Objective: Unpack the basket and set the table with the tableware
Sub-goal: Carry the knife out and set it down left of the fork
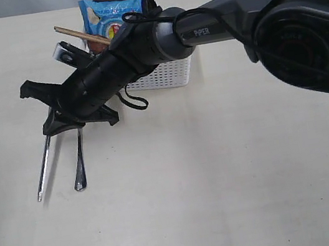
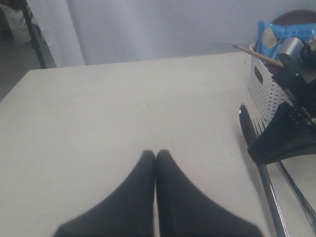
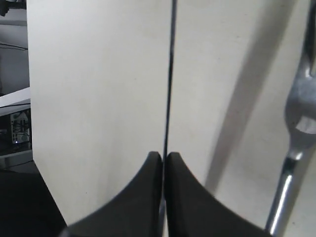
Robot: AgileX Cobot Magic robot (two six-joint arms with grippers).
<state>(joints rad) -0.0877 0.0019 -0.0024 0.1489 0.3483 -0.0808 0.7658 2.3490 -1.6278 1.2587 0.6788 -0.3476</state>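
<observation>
Jaws of the right gripper pinch the knife, which slants over the table left of the basket, with the fork just beside it. The left gripper is pressed together, empty. I can't tell whether the knife's tip touches down, and the arm hides much of the basket.

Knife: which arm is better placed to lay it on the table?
Right. The right gripper is shut on the knife, low beside the fork; the left gripper, shut and empty, sits apart over bare table.

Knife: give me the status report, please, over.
Right fingers shut on knife, held edge-on. Left fingers shut, empty. Fork on table, close beside it.
</observation>
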